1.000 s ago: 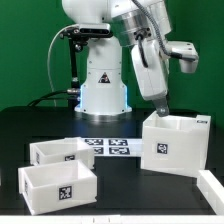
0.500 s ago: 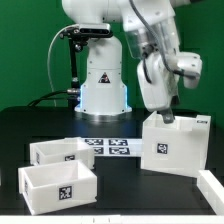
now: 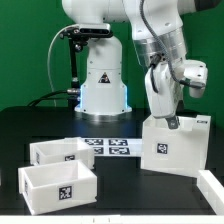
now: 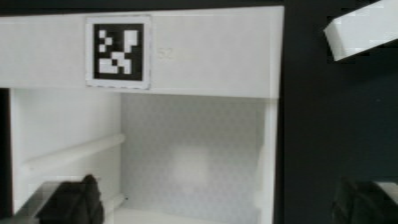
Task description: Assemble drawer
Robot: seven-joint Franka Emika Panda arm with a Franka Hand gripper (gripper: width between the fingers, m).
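Hovering spread and empty, the hand [image 3: 172, 120] sits over the casing [image 3: 176, 146] rim. Risk: a finger striking the wall top could shove the casing across the surface [image 3: 15, 135].

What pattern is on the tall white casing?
A black-and-white square marker on the otherwise plain white casing, clearest in the wrist view.

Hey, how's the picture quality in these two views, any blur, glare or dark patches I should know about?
Exterior view: evenly lit and fairly sharp, though the white robot base looks washed out against the black table. Wrist view: soft all over, the marker on the casing is fuzzy, its inside is shaded grey, and the gripper fingers are dark blurs.
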